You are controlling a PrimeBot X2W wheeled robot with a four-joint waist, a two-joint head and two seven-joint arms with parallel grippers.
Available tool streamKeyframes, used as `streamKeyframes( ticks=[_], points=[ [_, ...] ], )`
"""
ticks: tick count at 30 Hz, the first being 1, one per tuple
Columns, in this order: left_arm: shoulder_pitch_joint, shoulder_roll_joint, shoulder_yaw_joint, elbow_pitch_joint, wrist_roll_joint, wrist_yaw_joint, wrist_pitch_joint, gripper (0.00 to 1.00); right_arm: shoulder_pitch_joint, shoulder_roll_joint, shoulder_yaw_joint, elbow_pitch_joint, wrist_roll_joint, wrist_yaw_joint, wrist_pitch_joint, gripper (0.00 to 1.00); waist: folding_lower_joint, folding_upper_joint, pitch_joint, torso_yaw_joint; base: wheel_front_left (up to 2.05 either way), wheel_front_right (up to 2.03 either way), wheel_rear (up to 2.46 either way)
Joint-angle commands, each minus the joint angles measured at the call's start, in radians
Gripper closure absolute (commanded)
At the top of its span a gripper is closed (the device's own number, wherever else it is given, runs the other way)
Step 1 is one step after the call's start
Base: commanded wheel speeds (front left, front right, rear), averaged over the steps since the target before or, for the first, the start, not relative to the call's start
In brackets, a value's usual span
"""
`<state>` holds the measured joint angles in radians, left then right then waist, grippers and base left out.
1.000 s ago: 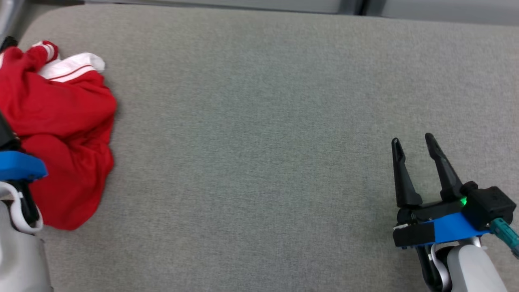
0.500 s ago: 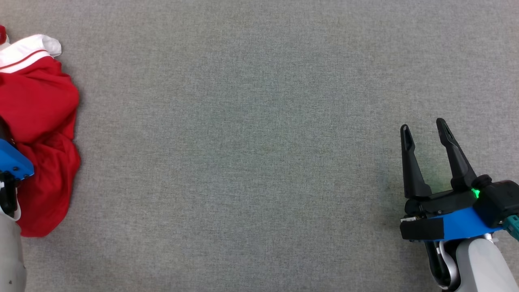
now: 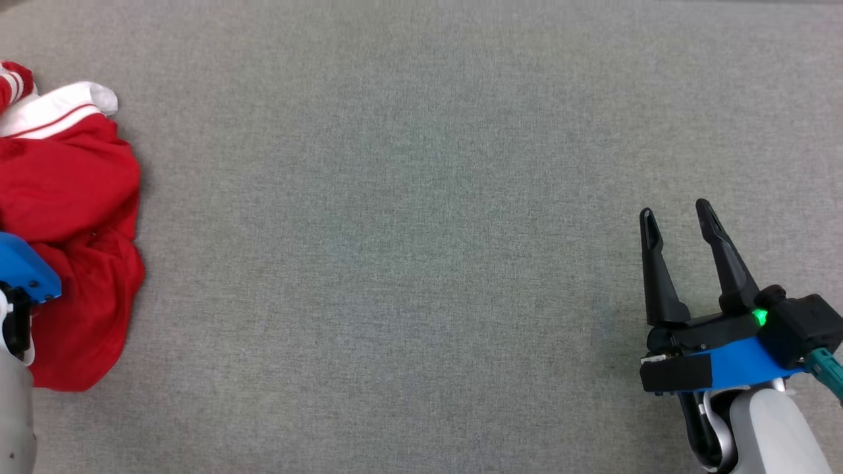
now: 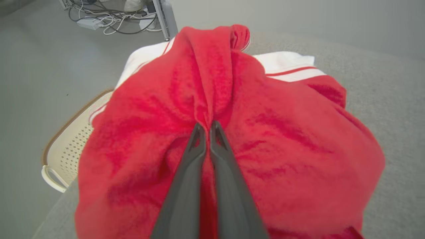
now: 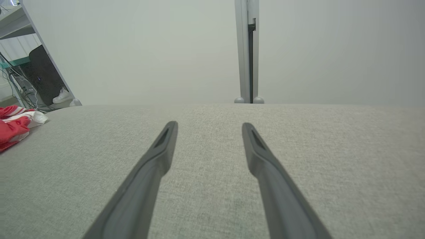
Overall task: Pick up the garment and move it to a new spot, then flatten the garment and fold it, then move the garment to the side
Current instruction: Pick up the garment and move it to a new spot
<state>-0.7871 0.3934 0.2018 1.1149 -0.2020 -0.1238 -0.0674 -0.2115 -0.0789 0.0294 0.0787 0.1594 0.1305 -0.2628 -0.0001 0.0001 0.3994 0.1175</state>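
Note:
The garment [image 3: 72,217] is a crumpled red top with white striped trim, heaped at the far left of the grey cloth surface [image 3: 408,250]. In the left wrist view my left gripper [image 4: 208,125] is shut, its two dark fingers pinching a raised fold of the red garment [image 4: 265,139]. A strip of the same garment [image 5: 15,126] appears at the left edge of the right wrist view. My right gripper [image 3: 675,212] stands open at the lower right, far from the cloth, with nothing between its fingers [image 5: 166,139].
A cream perforated basket [image 4: 66,149] sits below the surface's left edge, beside cables on the floor [image 4: 109,20]. A grey post [image 5: 247,49] and pale wall stand beyond the far edge.
My left gripper has shut on a fold of the garment. The head camera has shifted, so the garment sits nearer the picture's left edge. The right gripper stays open.

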Motion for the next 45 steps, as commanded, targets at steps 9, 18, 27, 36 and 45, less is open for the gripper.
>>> streamKeyframes(
  ticks=[9,18,27,36,45],
  points=[
    [-0.064,0.021,-0.074,-0.092,0.033,-0.009,-0.137,1.0,0.026,0.021,0.009,0.034,0.031,0.0,-0.003,0.0,0.0001,-0.0001,-0.105,-0.017,0.0,0.0,0.0],
    [-0.105,0.022,-0.166,-0.276,0.036,-0.009,-0.17,1.0,0.051,0.028,0.014,0.054,0.055,0.0,-0.003,0.0,0.0001,-0.0001,-0.188,-0.063,0.0,0.0,0.0],
    [-0.14,0.038,-0.31,-0.631,-0.01,-0.006,-0.091,1.0,0.068,0.028,0.024,0.053,0.114,0.0,-0.003,0.0,0.0001,-0.0001,-0.232,-0.184,0.0,0.0,0.0],
    [-0.215,-0.004,-0.443,-0.92,-0.06,-0.006,0.038,1.0,0.045,0.028,0.033,0.047,0.164,0.0,-0.003,0.0,0.0001,-0.0001,-0.196,-0.34,0.0,0.0,0.0],
    [-0.166,-0.092,-0.575,-0.895,-0.087,-0.006,0.04,1.0,0.032,0.029,0.041,0.052,0.193,0.0,-0.003,0.0,0.0001,-0.0001,-0.166,-0.412,0.0,0.0,0.0]
  ],
)
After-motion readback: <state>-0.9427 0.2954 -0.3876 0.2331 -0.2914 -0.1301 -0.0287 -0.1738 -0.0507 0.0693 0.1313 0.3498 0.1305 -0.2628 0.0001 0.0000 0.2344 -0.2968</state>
